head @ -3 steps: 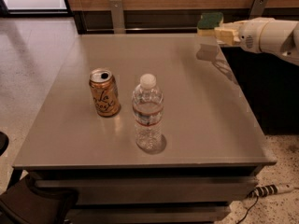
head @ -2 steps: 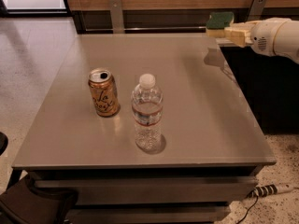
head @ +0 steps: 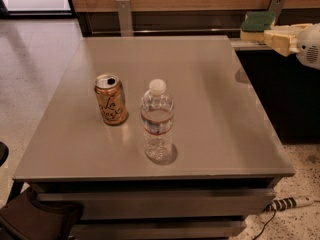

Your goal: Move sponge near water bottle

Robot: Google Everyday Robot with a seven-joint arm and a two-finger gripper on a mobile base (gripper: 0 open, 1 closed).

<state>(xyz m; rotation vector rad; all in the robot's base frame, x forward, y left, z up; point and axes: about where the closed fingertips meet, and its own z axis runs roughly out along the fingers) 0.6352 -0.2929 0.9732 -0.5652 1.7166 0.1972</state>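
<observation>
Off the table's (head: 215,94) far right corner, your gripper (head: 270,34) is clamping the sponge (head: 258,23), probably holding it high to avoid dragging. The water bottle (head: 157,121) is standing well apart, beside the can (head: 111,100).

Soft, even indoor light fills the scene, brightest in a pale patch at the upper left of the frame. The desk (head: 210,109) has a dull sheen. The water bottle (head: 157,121) and can (head: 111,99) cast short, soft shadows toward the lower right. At the upper right, the gripper (head: 272,35), clamped on the sponge (head: 257,23), throws a faint shadow on the desk below it.
</observation>
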